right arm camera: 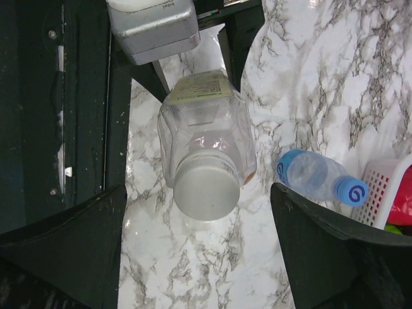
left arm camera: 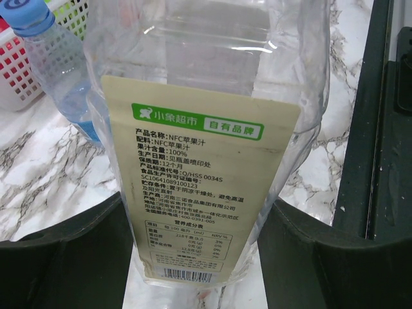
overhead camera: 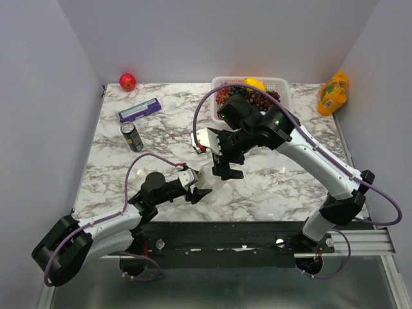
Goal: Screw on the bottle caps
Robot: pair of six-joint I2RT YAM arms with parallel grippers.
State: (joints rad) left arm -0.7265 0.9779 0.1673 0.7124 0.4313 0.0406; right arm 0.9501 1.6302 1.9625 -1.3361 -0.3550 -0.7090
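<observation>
A clear bottle with a yellow-green label (left arm camera: 206,174) is held upright above the marble table between my left gripper's (left arm camera: 196,264) fingers, which are closed against its lower sides. A white cap (right arm camera: 207,190) sits on its neck. My right gripper (right arm camera: 199,257) hovers above that cap, open and empty, with the cap between its spread fingers (right arm camera: 71,251). A blue-tinted bottle (right arm camera: 309,174) with a blue cap (right arm camera: 352,192) on it is beside it, near the basket; it also shows in the left wrist view (left arm camera: 61,71). The plain bottle is out of view. In the top view my left gripper (overhead camera: 198,191) and right gripper (overhead camera: 226,171) meet at the table's near middle.
A white basket (overhead camera: 283,87) of fruit stands at the back, close to the blue-capped bottle. A dark can (overhead camera: 132,136), a purple packet (overhead camera: 140,110) and a red apple (overhead camera: 127,81) are at the back left. An orange bag is at the back right.
</observation>
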